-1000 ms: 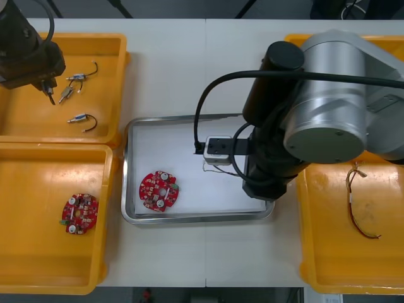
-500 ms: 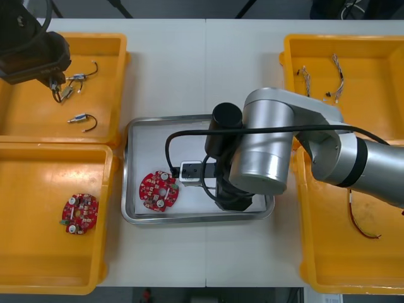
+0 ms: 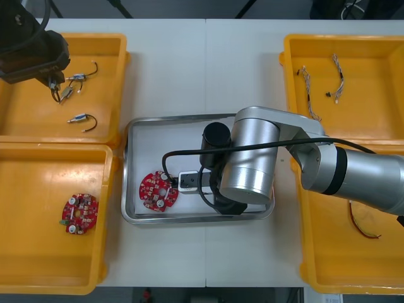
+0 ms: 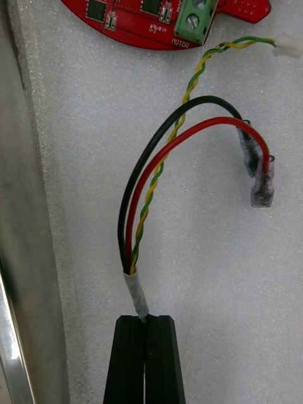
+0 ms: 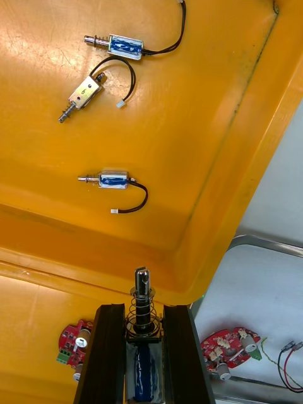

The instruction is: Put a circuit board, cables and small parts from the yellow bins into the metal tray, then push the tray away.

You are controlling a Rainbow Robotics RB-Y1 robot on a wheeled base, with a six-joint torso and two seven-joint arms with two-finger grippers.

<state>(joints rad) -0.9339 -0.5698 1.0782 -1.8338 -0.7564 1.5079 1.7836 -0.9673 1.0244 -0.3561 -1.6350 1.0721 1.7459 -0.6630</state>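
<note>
The metal tray (image 3: 158,142), mid-counter (image 3: 189,69), already holds a circuit board (image 3: 158,190) toward its eight o'clock corner. The right gripper (image 4: 145,319) has its fingers (image 4: 126,360) clenched on a red, black and yellow cable bundle (image 4: 142,196) that lies on the tray floor, unreleased. At ten o'clock, over a yellow bin (image 3: 38,120), the left gripper (image 5: 142,312) grasps a small metal part (image 5: 142,293). The push remains. The right arm (image 3: 252,164) hides the tray's three o'clock half, possibly covering other items.

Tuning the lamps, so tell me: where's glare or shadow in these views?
Left wrist view: glossy highlights on the yellow bin beyond the left pincer. Right wrist view: bright streak on the metal tray's rim; cables in the right pincer cast faint shadows.
</note>
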